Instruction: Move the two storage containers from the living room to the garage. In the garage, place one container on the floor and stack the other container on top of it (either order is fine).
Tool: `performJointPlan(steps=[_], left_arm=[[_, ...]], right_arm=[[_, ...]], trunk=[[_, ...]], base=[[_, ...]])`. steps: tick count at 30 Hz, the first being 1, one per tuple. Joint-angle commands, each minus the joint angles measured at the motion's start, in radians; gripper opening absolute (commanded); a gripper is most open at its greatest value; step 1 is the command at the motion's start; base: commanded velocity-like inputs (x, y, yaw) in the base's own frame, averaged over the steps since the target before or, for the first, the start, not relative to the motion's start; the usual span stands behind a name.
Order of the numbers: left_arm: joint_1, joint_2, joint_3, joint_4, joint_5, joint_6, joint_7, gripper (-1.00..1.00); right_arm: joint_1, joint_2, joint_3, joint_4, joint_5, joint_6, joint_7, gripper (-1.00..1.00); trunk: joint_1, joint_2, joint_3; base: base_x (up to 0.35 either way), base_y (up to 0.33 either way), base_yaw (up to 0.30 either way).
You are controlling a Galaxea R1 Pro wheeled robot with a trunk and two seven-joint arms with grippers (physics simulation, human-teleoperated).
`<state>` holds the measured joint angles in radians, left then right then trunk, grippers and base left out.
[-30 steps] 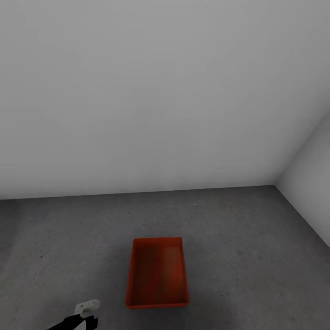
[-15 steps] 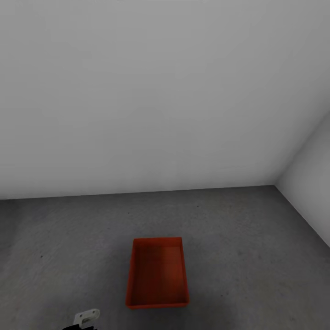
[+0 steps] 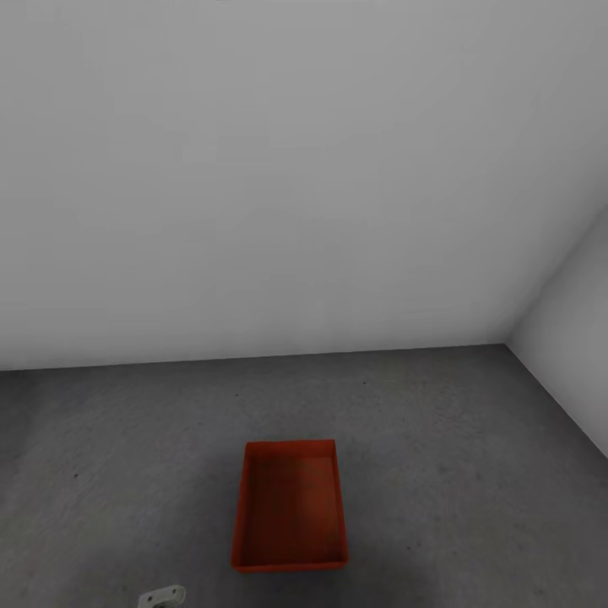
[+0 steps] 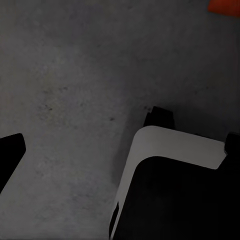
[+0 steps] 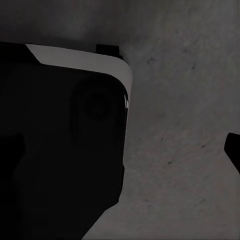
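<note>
One orange-red storage container (image 3: 290, 505) sits open-topped on the garage's dark grey floor (image 3: 439, 439), a little way out from the white wall. From the head view I cannot tell whether a second box is nested inside it. A white piece of my left arm (image 3: 161, 598) pokes in at the bottom edge, to the left of the container and apart from it. In the left wrist view my left gripper (image 4: 122, 150) is open over bare floor, with a corner of the container (image 4: 225, 6) at the picture's edge. My right gripper (image 5: 122, 150) is open too, holding nothing.
Two plain white-grey walls meet in a corner (image 3: 508, 341) at the far right. Both wrist views look down on my own white-and-black base (image 4: 170, 185) (image 5: 65, 130) and rough grey floor (image 5: 180, 100).
My left arm has drawn back down and out of the head view; only its white tip is left at the bottom edge. The container has not moved.
</note>
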<state>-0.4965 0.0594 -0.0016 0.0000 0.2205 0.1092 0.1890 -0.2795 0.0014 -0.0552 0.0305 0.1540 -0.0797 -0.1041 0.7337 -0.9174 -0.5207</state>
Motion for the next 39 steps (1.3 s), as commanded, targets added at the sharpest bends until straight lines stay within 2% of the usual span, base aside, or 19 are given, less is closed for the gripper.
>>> performJointPlan(steps=[1, 30, 39], left_arm=[[0.001, 0.000, -0.001, 0.000, 0.006, 0.003, 0.002, 1.00], [0.031, 0.002, -0.001, -0.001, 0.007, 0.001, 0.003, 1.00], [0.036, 0.005, -0.002, -0.002, 0.000, 0.000, 0.003, 1.00]], right_arm=[[-0.001, 0.000, -0.006, 0.003, 0.010, -0.005, -0.005, 1.00], [-0.001, -0.001, -0.008, 0.003, 0.010, -0.003, -0.005, 1.00], [-0.001, 0.000, -0.009, 0.003, 0.007, -0.003, -0.005, 1.00]], trunk=[[0.000, -0.001, -0.001], [0.000, -0.001, 0.001], [0.000, -0.001, 0.013]], base=[[-0.106, 0.000, 0.000], [-0.321, 0.000, 0.000], [-0.081, 0.000, 0.000]])
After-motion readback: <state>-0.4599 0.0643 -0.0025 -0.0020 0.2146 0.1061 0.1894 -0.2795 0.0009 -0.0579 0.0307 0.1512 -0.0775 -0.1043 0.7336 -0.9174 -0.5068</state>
